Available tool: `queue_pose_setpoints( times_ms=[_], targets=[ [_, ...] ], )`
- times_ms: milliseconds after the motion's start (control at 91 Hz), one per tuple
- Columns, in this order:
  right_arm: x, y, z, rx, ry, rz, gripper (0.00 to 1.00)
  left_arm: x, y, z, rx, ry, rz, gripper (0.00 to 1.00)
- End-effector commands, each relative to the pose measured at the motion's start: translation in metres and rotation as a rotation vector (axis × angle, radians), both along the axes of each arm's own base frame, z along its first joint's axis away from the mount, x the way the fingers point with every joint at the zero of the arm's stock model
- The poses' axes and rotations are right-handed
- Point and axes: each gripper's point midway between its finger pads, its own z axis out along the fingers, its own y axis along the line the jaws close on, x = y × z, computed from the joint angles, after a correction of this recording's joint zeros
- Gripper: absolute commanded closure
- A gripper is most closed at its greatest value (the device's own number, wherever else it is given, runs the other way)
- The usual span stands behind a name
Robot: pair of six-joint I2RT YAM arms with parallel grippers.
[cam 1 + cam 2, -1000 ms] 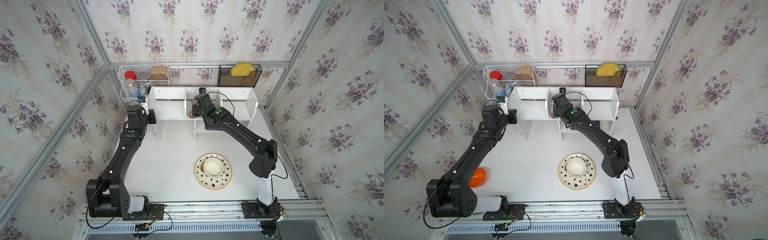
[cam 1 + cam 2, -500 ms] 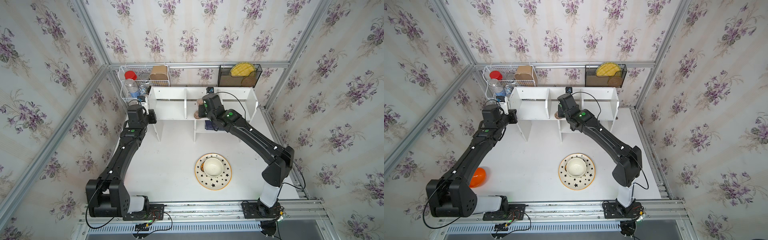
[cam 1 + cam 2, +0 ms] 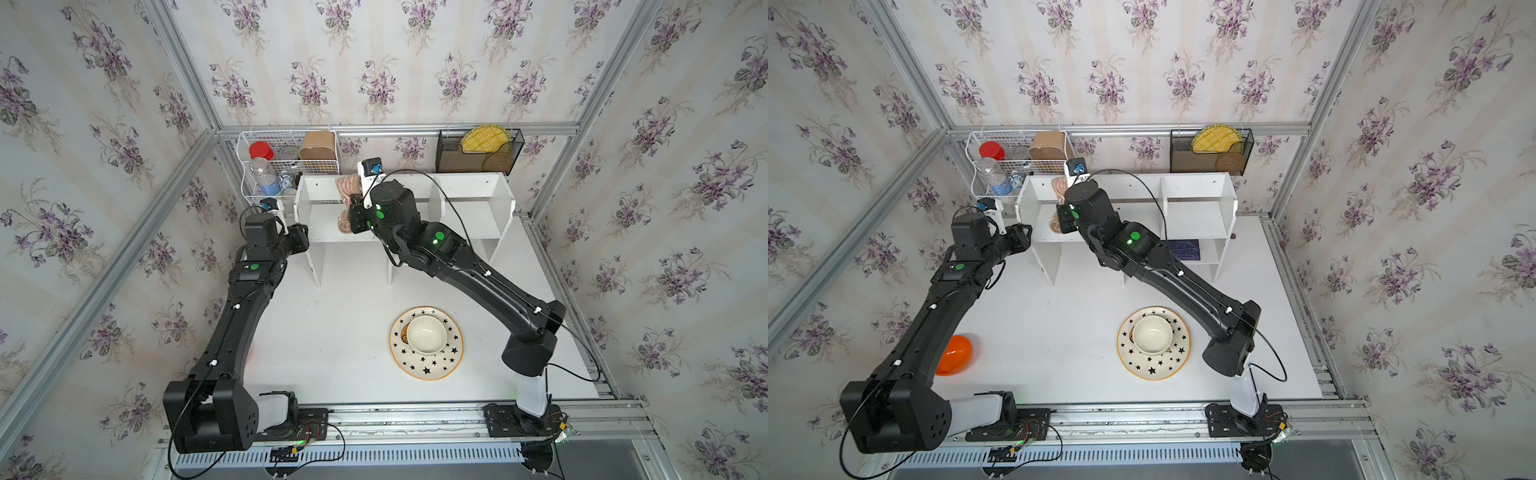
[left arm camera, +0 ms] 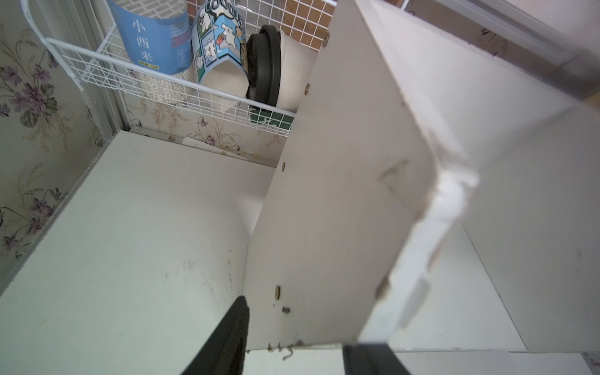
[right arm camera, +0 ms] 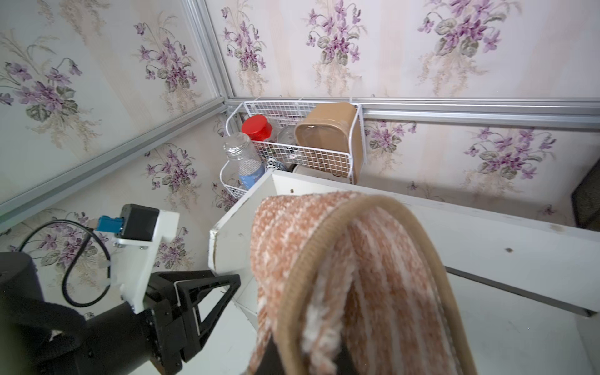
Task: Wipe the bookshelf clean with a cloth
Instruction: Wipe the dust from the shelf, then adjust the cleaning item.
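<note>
The white bookshelf (image 3: pixel 469 195) (image 3: pixel 1196 216) stands against the back wall. The pinkish-tan striped cloth (image 3: pixel 348 185) (image 3: pixel 1057 185) hangs folded in my right gripper at its left compartment. My right gripper (image 3: pixel 353 216) (image 5: pixel 308 363) is shut on the cloth (image 5: pixel 341 259), which hides its fingertips. My left gripper (image 3: pixel 1019 237) (image 4: pixel 298 354) is open at the shelf's left side panel (image 4: pixel 341 194), one finger (image 4: pixel 227 337) on each side of the panel's corner. In the right wrist view the left gripper's fingers (image 5: pixel 207 292) sit at the shelf's (image 5: pixel 487 243) outer corner.
A white wire basket (image 3: pixel 286 166) with jars hangs left of the shelf, a black mesh rack (image 3: pixel 478 153) behind it on the right. A star-patterned plate (image 3: pixel 426 365) holding a bowl lies mid-table. An orange object (image 3: pixel 955 355) sits beside the left arm. A dark book (image 3: pixel 1183 249) lies on a lower shelf.
My right arm has swung left with the cloth, from the middle divider to the left compartment. The left arm stays at the side panel and its jaws have widened.
</note>
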Motion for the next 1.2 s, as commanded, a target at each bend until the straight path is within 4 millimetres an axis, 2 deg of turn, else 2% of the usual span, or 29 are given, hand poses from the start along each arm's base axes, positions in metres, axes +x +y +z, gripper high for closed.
queue_pose_setpoints(
  times_ms=[0,209,363,451,528,571,604,659,747,802,835,923,1000,1088,1187],
  targets=[
    [-0.006,0.025,-0.004,-0.005,-0.028,0.093,0.94,-0.002,-0.004,0.006,-0.033,-0.005,-0.018,0.54],
    [0.004,0.05,-0.027,-0.021,-0.059,0.131,0.89,-0.02,0.012,0.015,-0.068,0.002,0.104,0.57],
    [0.011,0.057,-0.047,-0.051,-0.039,0.12,0.91,-0.049,0.03,0.017,-0.11,0.039,0.242,0.57],
    [0.005,0.056,-0.048,-0.033,-0.03,0.144,1.0,-0.065,0.029,0.031,-0.144,-0.002,0.251,0.55],
    [-0.008,0.054,-0.046,0.001,-0.038,0.206,1.0,-0.077,0.028,0.055,-0.168,-0.053,0.244,0.54],
    [-0.021,0.05,-0.036,0.037,-0.056,0.249,1.0,-0.082,0.024,0.067,-0.175,-0.069,0.224,0.54],
    [-0.03,0.046,-0.028,0.074,-0.075,0.286,1.0,-0.085,0.019,0.079,-0.19,-0.088,0.193,0.53],
    [-0.044,0.037,-0.018,0.124,-0.097,0.321,1.0,-0.089,0.004,0.098,-0.229,-0.122,0.109,0.46],
    [-0.064,0.018,0.002,0.195,-0.126,0.364,1.0,-0.098,-0.038,0.133,-0.339,-0.207,-0.127,0.45],
    [-0.076,0.005,0.016,0.243,-0.142,0.383,1.0,-0.11,-0.067,0.155,-0.409,-0.27,-0.316,0.45],
    [-0.082,0.001,0.019,0.266,-0.142,0.403,1.0,-0.12,-0.083,0.165,-0.454,-0.298,-0.425,0.41],
    [-0.102,-0.012,0.035,0.33,-0.153,0.462,1.0,-0.147,-0.113,0.191,-0.551,-0.394,-0.675,0.36],
    [-0.122,-0.018,0.043,0.38,-0.151,0.54,1.0,-0.173,-0.126,0.21,-0.63,-0.484,-0.829,0.28],
    [-0.138,-0.025,0.053,0.423,-0.152,0.607,1.0,-0.2,-0.131,0.228,-0.675,-0.602,-0.944,0.24],
    [-0.15,-0.034,0.064,0.467,-0.159,0.649,1.0,-0.206,-0.142,0.228,-0.707,-0.582,-1.014,0.23]
  ],
)
